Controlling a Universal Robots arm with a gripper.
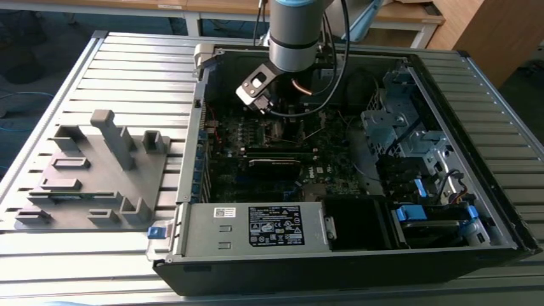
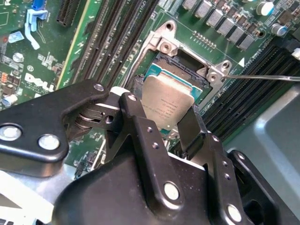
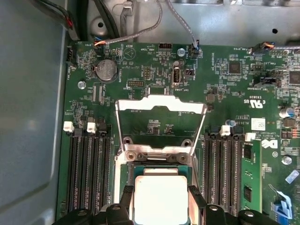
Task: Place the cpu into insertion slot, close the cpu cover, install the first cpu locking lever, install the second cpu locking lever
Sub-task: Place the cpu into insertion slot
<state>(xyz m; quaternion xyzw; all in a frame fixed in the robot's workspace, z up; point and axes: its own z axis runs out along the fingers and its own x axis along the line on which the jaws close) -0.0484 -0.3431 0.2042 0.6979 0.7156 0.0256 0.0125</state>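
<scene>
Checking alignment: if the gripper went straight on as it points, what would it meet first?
Probably the insertion slot, the cpu in the gripper touching first; cpu cover is open. Depth unclear.

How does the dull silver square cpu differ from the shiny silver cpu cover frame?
The dull silver square cpu is a solid plate; the shiny silver cpu cover frame has a window, with the green board showing through it. The cpu is gripped by the end effector at the black insertion slot; the cover is free, swung open beyond the slot. Both are silvery metal and roughly socket-sized.
</scene>
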